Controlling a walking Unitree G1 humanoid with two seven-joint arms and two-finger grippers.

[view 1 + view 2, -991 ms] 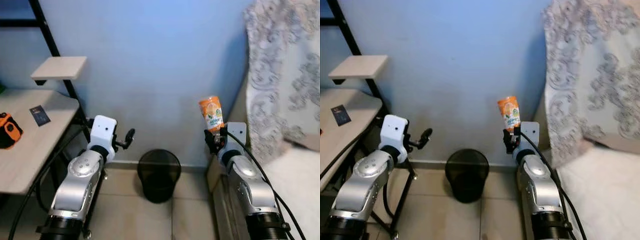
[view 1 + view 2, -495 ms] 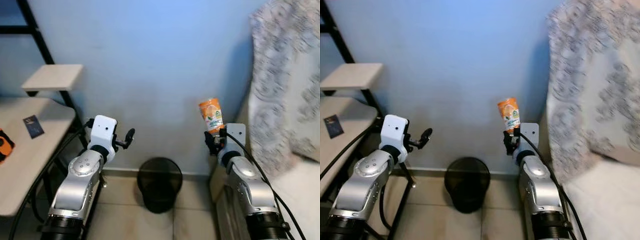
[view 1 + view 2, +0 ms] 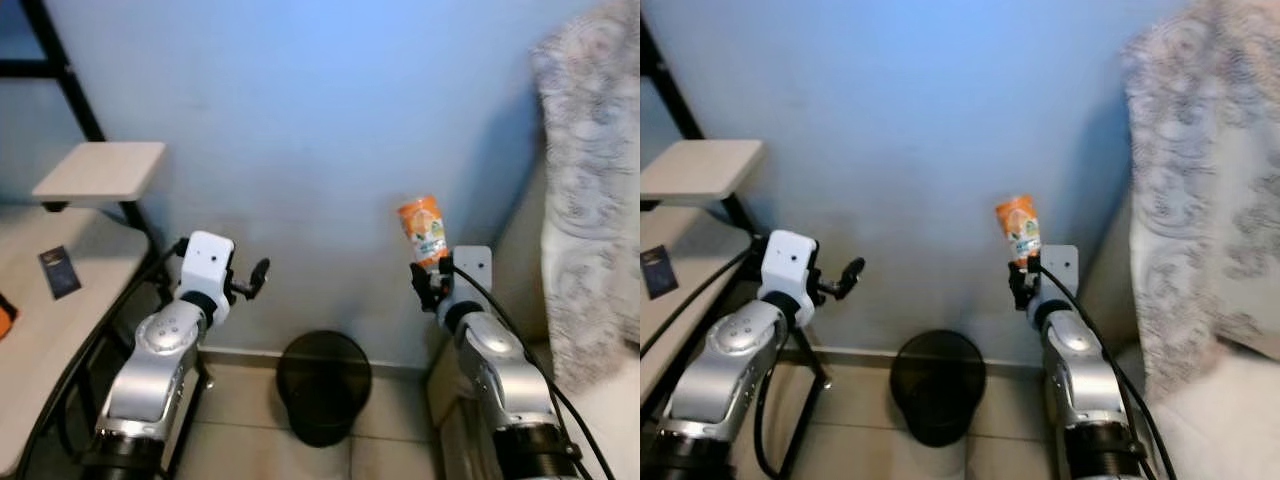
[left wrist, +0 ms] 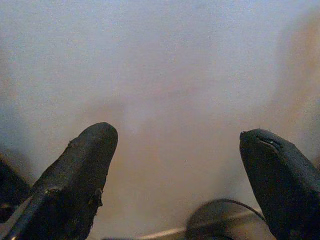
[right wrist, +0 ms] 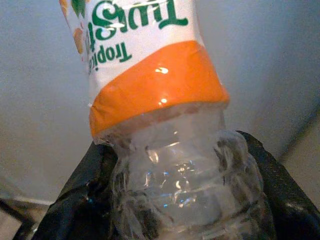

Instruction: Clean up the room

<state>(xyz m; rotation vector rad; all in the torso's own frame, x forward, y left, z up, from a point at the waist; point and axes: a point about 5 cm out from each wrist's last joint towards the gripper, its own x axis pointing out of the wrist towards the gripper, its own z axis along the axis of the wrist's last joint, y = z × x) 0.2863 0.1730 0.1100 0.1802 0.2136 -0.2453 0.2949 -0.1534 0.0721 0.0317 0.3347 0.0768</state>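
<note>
The right gripper [image 3: 428,278] is gripping a clear orange-labelled plastic bottle [image 3: 423,229] upside down; the left gripper [image 3: 254,275] is spread wide above a black mesh wastebasket [image 3: 323,385].

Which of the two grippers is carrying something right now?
The right gripper, shut on the orange-labelled plastic bottle. The left gripper is open with nothing between its fingers.

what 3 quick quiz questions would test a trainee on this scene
1. True or false: the left hand is shut.
2. The right hand grips: A) a card B) a bottle C) nothing.
3. Fill in: the black ___ stands on the floor by the wall, between the arms.

Key: 1 false, its fingers are apart and empty; 2 B; 3 bin.
</note>
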